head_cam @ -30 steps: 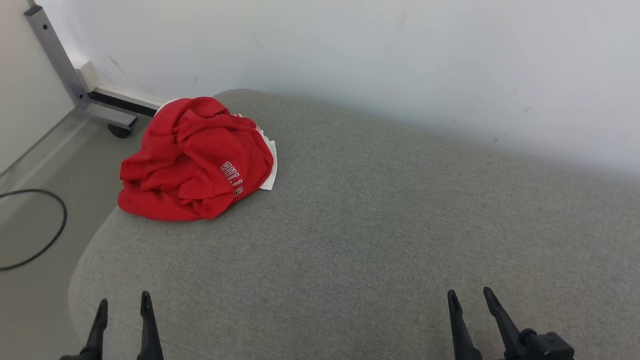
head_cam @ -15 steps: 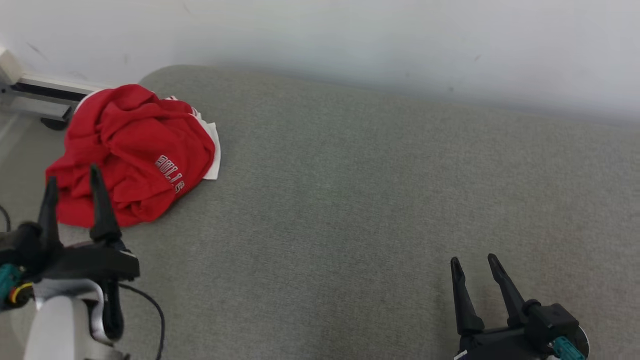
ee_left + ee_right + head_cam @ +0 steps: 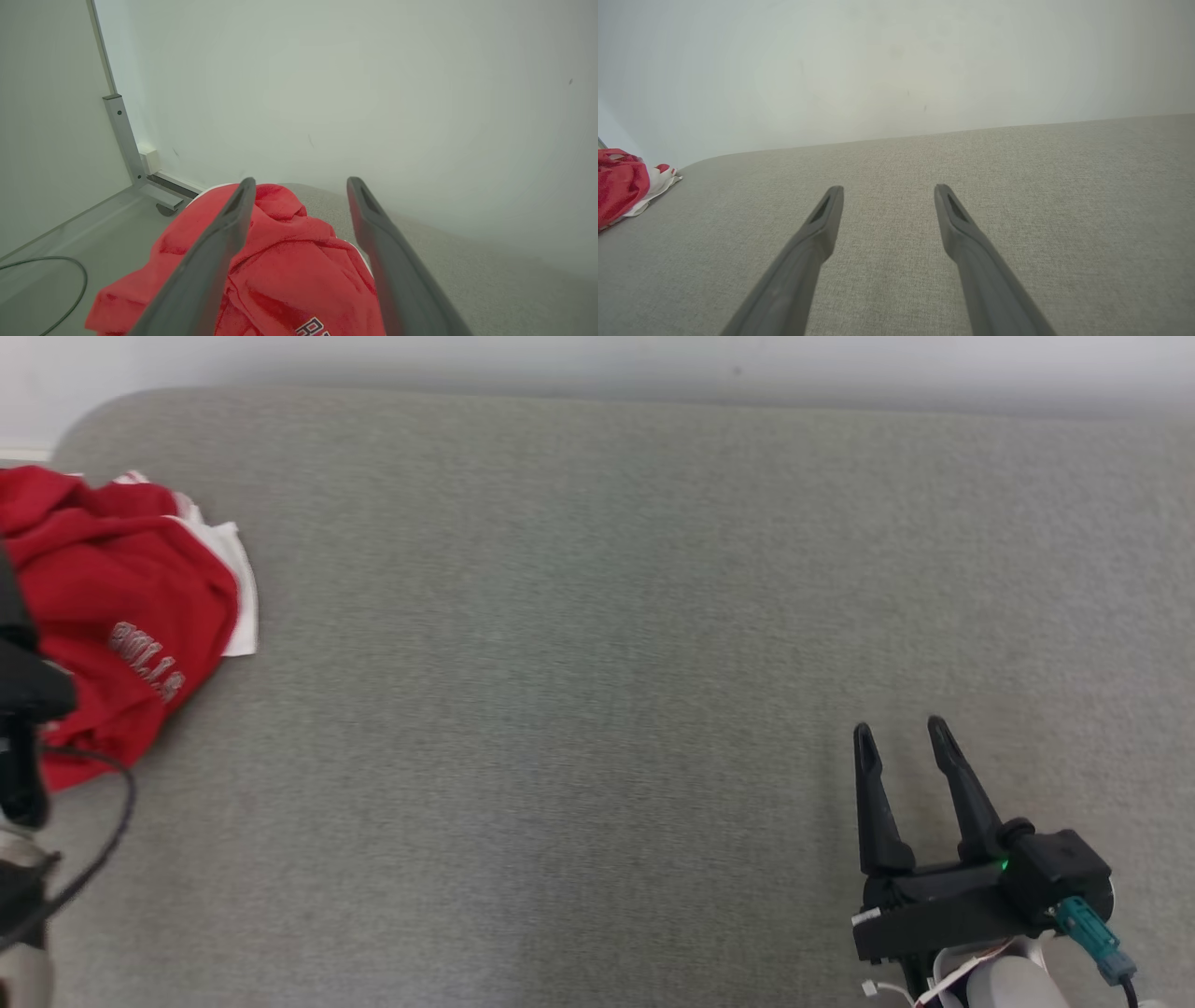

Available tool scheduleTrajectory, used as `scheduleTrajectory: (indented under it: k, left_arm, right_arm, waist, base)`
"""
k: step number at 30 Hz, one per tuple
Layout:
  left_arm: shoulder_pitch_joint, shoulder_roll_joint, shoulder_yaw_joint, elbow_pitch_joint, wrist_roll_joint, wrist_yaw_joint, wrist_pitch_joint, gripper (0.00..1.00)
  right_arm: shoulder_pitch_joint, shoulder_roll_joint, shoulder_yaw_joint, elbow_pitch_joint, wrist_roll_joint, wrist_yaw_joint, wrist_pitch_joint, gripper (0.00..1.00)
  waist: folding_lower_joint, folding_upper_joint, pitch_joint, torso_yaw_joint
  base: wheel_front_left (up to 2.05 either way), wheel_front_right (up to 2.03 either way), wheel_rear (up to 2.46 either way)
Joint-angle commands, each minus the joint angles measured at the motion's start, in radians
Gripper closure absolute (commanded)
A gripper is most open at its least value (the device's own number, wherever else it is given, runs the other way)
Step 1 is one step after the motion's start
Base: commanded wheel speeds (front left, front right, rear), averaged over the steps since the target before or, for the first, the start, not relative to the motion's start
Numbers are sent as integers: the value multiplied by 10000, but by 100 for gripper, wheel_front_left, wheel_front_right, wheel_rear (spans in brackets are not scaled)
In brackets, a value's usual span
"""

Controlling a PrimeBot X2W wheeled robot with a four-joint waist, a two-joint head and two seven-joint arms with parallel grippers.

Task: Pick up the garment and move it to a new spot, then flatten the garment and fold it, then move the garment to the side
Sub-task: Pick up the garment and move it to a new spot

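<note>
The garment (image 3: pixel 112 607) is a crumpled red heap with white trim and pale lettering, lying at the far left end of the grey cushioned surface (image 3: pixel 597 616). In the left wrist view my left gripper (image 3: pixel 301 184) hovers open just above and in front of the garment (image 3: pixel 289 261), with nothing between its fingers. The left arm's dark wrist body (image 3: pixel 23 691) overlaps the heap at the head view's left edge. My right gripper (image 3: pixel 900 728) stands open and empty over bare fabric at the lower right, far from the garment. The right wrist view shows the right gripper (image 3: pixel 888 188) open and the garment (image 3: pixel 619 184) far to its left.
A pale wall (image 3: pixel 373 93) runs close behind the surface. Left of the surface's rounded end the floor holds a grey metal frame post (image 3: pixel 122 135) with a caster and a black cable (image 3: pixel 70 275). The surface drops off just beyond the garment.
The head camera has swung right and down, so the garment now sits at the picture's left edge. My left arm has come up to the garment. Both grippers stay open.
</note>
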Motion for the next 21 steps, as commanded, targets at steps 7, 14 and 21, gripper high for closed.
scheduleTrajectory:
  k: [7,14,21]
  left_arm:
    - [-843,1144,-202,1798,-434,-7,1087,0]
    - [-1226,1821,-673,3592,-121,267,3022,0]
    - [-1544,1710,-986,4278,-2,708,3965,0]
  right_arm:
    - [-328,23,20,-370,55,-21,-9,0]
    - [-372,23,-60,-467,-16,-21,-9,0]
    - [-338,23,-164,-478,-114,-21,-10,0]
  waist:
    - [-3,-2,956,-1245]
    - [-3,-2,1103,-1562]
    - [-3,-2,1098,-1556]
  base:
    - [0,0,0]
    - [0,0,0]
    - [0,0,0]
